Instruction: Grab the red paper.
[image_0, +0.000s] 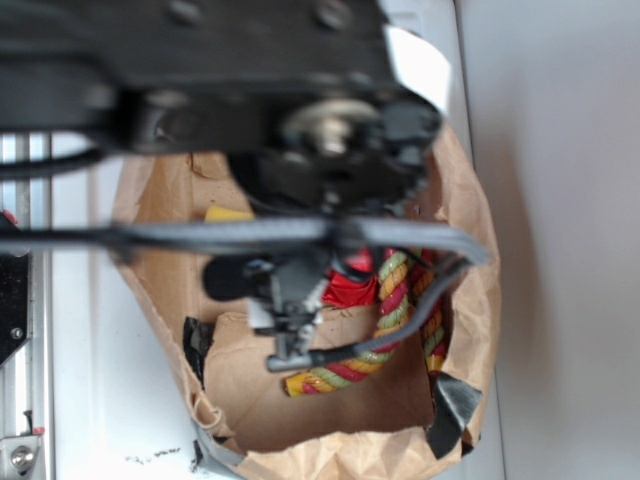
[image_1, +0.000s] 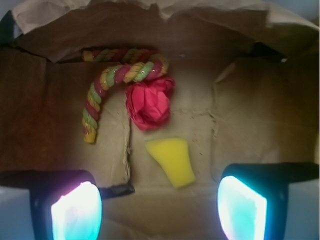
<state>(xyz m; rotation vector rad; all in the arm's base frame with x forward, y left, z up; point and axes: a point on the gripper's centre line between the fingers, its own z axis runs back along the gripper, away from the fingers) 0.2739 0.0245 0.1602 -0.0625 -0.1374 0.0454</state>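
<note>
The red paper (image_1: 149, 102) is a crumpled rose-like wad lying on the brown paper floor in the wrist view, ahead of my gripper (image_1: 159, 207) and slightly left of its centre line. In the exterior view only a bit of the red paper (image_0: 350, 290) shows behind the arm. My gripper (image_0: 290, 335) hangs above the floor with its jaws wide apart and nothing between them; its glowing pads (image_1: 76, 212) frame the lower edge of the wrist view. The wad touches the twisted rope.
A red, green and yellow twisted rope (image_1: 107, 82) curls beside the wad. A yellow sponge wedge (image_1: 172, 161) lies between the wad and my gripper. Everything sits inside a torn brown paper bag (image_0: 300, 400) with raised walls (image_1: 150, 20) and black tape (image_0: 455, 410) at corners.
</note>
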